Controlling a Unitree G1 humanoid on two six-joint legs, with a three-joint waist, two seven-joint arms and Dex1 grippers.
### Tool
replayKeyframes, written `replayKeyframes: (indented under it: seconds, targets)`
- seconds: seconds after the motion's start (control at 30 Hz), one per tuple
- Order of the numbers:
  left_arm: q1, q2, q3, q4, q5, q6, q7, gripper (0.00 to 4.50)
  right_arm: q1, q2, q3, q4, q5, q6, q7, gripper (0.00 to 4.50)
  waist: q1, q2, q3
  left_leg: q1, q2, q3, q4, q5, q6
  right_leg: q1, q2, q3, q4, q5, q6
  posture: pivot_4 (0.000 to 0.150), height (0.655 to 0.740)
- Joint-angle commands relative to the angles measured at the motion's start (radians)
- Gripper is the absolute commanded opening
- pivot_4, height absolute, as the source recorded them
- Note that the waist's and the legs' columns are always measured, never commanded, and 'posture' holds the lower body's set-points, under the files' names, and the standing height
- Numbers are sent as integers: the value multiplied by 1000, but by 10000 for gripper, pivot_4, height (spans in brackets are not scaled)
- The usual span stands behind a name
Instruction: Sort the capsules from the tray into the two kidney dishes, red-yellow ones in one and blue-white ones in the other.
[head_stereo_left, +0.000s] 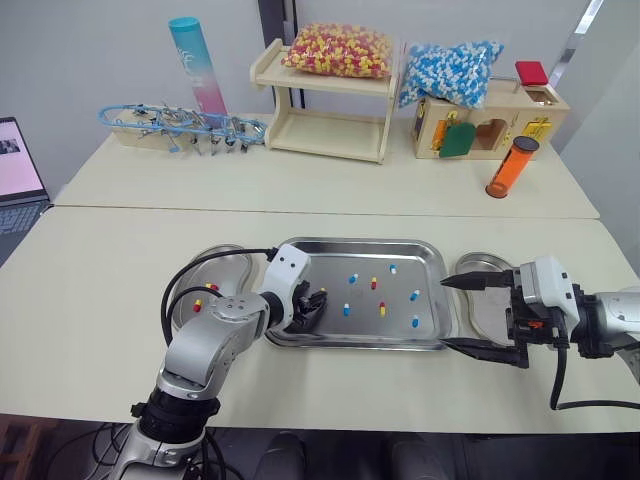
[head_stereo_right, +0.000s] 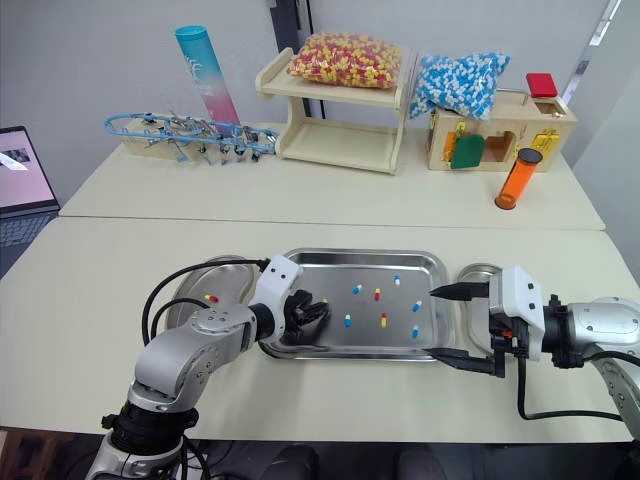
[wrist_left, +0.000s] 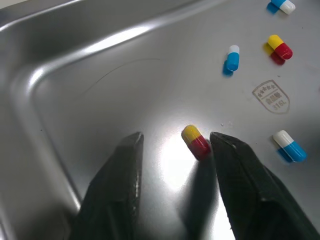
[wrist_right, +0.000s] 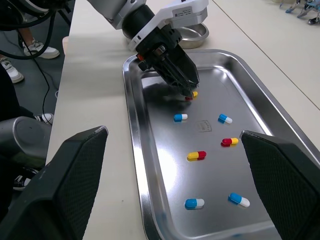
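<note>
A steel tray (head_stereo_left: 300, 248) lies between the left kidney dish (head_stereo_left: 222, 262) and the right kidney dish (head_stereo_left: 490, 300). Several blue-white capsules (head_stereo_left: 352, 278) and red-yellow capsules (head_stereo_left: 382, 309) are scattered in the tray. My left gripper (wrist_left: 178, 139) is down in the tray's left part, open, its fingers on either side of a red-yellow capsule (wrist_left: 195, 142) lying on the tray floor. My right gripper (head_stereo_left: 447, 313) hovers wide open at the tray's right rim, holding nothing. At least one red-yellow capsule (head_stereo_left: 198, 305) lies in the left dish.
On the back table stand a wooden shelf (head_stereo_left: 325, 125) with a bag of red-yellow capsules (head_stereo_left: 338, 48), a wooden box (head_stereo_left: 490, 125) under a bag of blue-white capsules (head_stereo_left: 450, 70), an orange bottle (head_stereo_left: 512, 167), a teal-pink tube (head_stereo_left: 197, 65) and a blue rack (head_stereo_left: 185, 125). A laptop (head_stereo_left: 18, 165) sits far left.
</note>
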Motion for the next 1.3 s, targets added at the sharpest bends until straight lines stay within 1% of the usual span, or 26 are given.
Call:
replayKeyframes:
  seconds: [0.03,0.13,0.17,0.47,0.7,0.87,0.93,1.0,1.03,1.07,1.17,1.3]
  targets:
    - [15,18,1,1,-7,-15,-27,10731,-12,-4,-18,-39,11,3,-8,45000,0,0,0,0,0,0,0,0,0,0,0,0,0,0,0,1500,7400]
    - [25,34,10,-2,-13,-34,-49,1440,-10,-5,-17,-40,12,3,-10,45000,0,0,0,0,0,0,0,0,0,0,0,0,0,0,0,1500,7400]
    - [31,44,14,-5,-14,-45,-59,632,-10,-5,-17,-41,12,3,-10,45000,0,0,0,0,0,0,0,0,0,0,0,0,0,0,0,1500,7400]
    - [82,121,118,-35,-63,-129,-152,632,-14,-3,-16,-40,13,4,-13,45000,-1,0,0,0,0,0,0,0,0,-1,0,0,0,0,0,1500,7400]
    - [107,151,205,-66,-162,-207,-265,632,-20,-1,-7,-35,10,2,-11,45000,0,0,0,-1,0,0,0,0,0,-1,0,0,0,0,0,1500,7400]
    - [96,173,317,-108,-291,-186,-322,632,-22,-3,-9,-36,13,4,-8,45000,-1,0,0,-1,0,0,0,0,1,-1,0,0,0,0,0,1500,7400]
    - [92,209,371,-127,-343,-169,-342,632,-21,-4,-13,-37,16,6,-7,45000,-2,0,0,-1,0,0,0,0,1,-1,0,0,0,0,0,1500,7400]
    - [106,284,454,-133,-394,-150,-384,632,-20,-5,-15,-39,18,8,-6,45000,-4,0,0,-1,0,0,-1,0,1,-1,0,0,0,0,0,1500,7400]
    - [113,308,476,-134,-413,-145,-393,632,-18,-6,-18,-39,19,8,-4,45000,-4,0,0,-1,0,0,-1,0,1,-2,0,0,0,0,0,1500,7400]
    - [132,353,512,-126,-420,-147,-418,632,-19,-5,-18,-38,20,8,-3,45000,-4,0,0,-1,0,0,-1,0,1,-2,0,0,0,0,0,1500,7400]
    - [196,460,591,-73,-386,-183,-463,632,-30,0,-10,-36,22,8,-1,45000,-5,0,0,0,0,0,-1,-1,1,-2,0,0,0,0,0,1500,7400]
    - [273,522,661,37,-316,-265,-484,632,-54,8,9,-33,28,12,6,45000,-3,0,0,0,0,0,-1,-1,1,-2,0,0,0,0,0,1500,7400]
